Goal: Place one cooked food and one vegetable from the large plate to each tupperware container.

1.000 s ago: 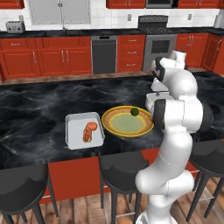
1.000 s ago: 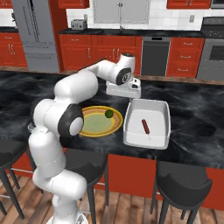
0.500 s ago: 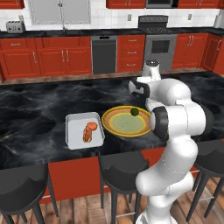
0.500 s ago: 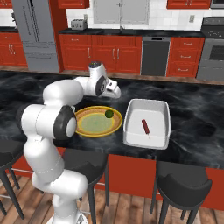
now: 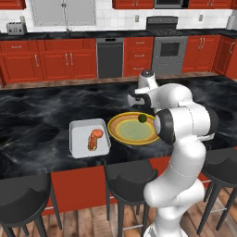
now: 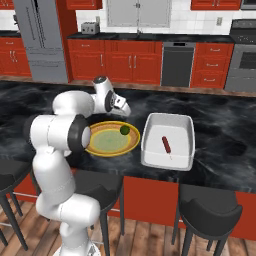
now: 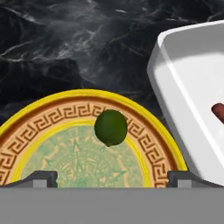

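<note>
step: fetch small round dark-green vegetable [image 7: 110,127] off large yellow-rimmed plate [image 7: 52,100] | gripper [image 7: 112,177] spread wide, empty | advice: descend centred, probably rolls | destination: larger white tray [image 6: 168,141]

Large plate [image 5: 132,130] holds green vegetable [image 7: 110,127]; tupperware containers [image 6: 168,140] flank it.

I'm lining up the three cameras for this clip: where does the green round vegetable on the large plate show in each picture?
Left base view: green vegetable at the large plate's far right rim, by the arm.
Right base view: it sits at the plate's right rim, toward the larger container.
Hand view: centre, on the patterned ring.
Shared landmark: the plate's yellow rim.
</note>
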### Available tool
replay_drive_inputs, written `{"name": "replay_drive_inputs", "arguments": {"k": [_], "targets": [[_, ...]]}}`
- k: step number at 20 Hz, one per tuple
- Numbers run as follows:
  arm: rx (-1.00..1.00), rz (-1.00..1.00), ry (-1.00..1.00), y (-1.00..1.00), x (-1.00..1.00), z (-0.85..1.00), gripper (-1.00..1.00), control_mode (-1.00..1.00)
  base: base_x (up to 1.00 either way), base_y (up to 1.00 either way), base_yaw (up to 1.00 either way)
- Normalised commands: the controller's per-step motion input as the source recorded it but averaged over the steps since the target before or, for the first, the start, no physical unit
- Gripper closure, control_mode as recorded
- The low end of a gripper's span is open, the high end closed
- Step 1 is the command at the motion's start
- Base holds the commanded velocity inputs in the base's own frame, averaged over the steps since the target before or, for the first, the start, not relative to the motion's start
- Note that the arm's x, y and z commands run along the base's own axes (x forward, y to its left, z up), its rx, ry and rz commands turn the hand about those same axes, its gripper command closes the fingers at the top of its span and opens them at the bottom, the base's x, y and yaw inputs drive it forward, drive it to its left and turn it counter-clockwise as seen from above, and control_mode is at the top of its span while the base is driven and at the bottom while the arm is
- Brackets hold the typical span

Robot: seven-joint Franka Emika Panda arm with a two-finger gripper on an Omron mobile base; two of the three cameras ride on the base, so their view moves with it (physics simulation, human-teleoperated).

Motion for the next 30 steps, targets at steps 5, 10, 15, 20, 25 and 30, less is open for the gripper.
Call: {"name": "replay_drive_inputs", "arguments": {"k": [5, 10, 15, 20, 25, 30], "targets": [[-0.01, 0.0, -0.03, 0.0, 0.45, -0.75, -1.0, -1.0, 0.0, 0.0, 0.0], [-0.01, 0.0, 0.0, -0.04, 0.48, -0.57, -1.0, -1.0, 0.0, 0.0, 0.0], [-0.01, -0.01, 0.07, -0.13, 0.3, -0.28, -1.0, -1.0, 0.0, 0.0, 0.0], [0.0, -0.06, 0.08, -0.13, 0.02, -0.14, -1.0, -1.0, 0.0, 0.0, 0.0], [0.0, -0.06, 0.08, -0.07, 0.01, -0.19, -1.0, -1.0, 0.0, 0.0, 0.0], [0.0, -0.02, 0.06, 0.0, 0.15, -0.27, -1.0, -1.0, 0.0, 0.0, 0.0]]}}
